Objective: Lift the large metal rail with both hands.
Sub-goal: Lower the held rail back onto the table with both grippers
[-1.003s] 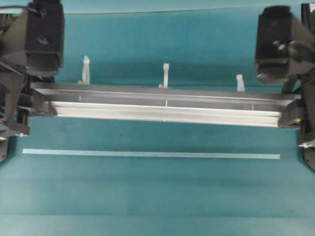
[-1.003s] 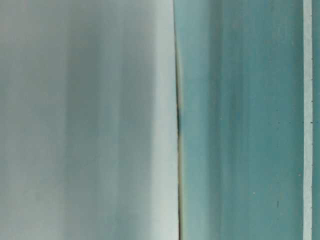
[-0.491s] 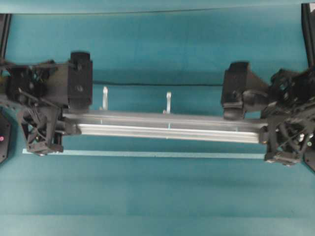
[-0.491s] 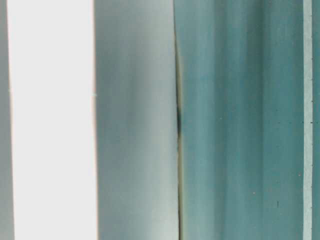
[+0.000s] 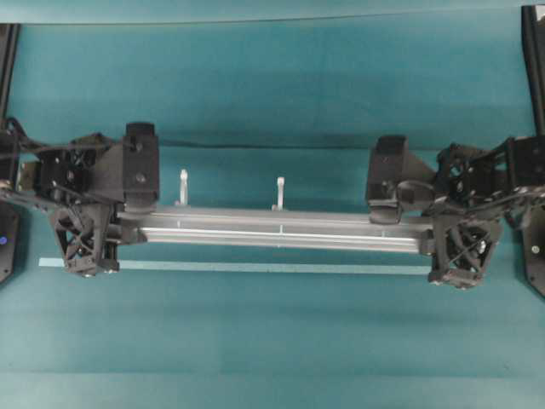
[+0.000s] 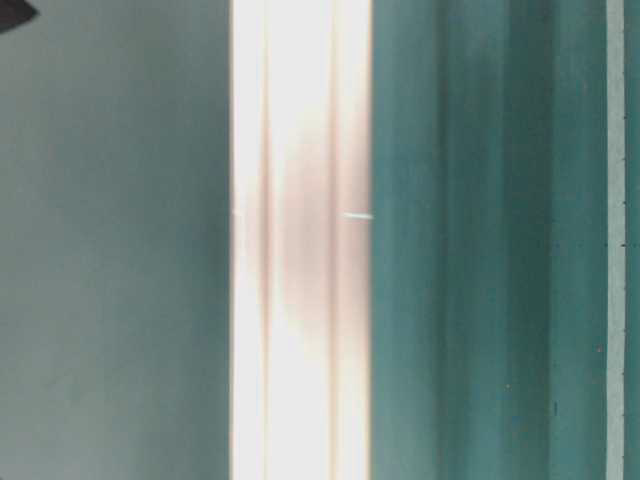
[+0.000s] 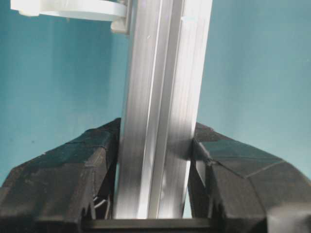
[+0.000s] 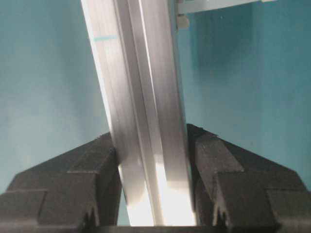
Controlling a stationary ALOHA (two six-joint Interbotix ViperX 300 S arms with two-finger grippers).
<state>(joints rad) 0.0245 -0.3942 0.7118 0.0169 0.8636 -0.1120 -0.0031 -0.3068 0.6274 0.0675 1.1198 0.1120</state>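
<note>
Overhead, the bench (image 5: 272, 341) fills the whole view as a teal, matte surface with faint lengthwise bands of lighter and darker tone; nothing of the room beyond it shows, apart from a thin pale edge along the top. The large metal rail (image 5: 281, 232) lies across the middle of that view, running left to right, with grooves along its length and small white pegs (image 5: 278, 192) standing up from its far edge. Just in front of it, parallel and apart from it, a thin pale-green strip (image 5: 272, 268) lies flat on the teal surface.

The left gripper (image 5: 115, 230) is closed on the rail's left end and the right gripper (image 5: 430, 237) is closed on its right end. In the left wrist view the rail (image 7: 163, 107) runs up between the two black fingers (image 7: 82, 160), which press against its sides, with a white peg (image 7: 73, 8) jutting out near the top. The right wrist view shows the same hold: the rail (image 8: 138, 97) is pinched between the dark fingers (image 8: 214, 165), teal bench on either side.

From table level the picture is mostly blur: a very bright, washed-out vertical band (image 6: 300, 240) beside a grey-green area, then the teal surface (image 6: 480, 240) with the pale strip (image 6: 615, 240) at the far right. Whether the rail rests on the bench or hangs clear of it cannot be told.
</note>
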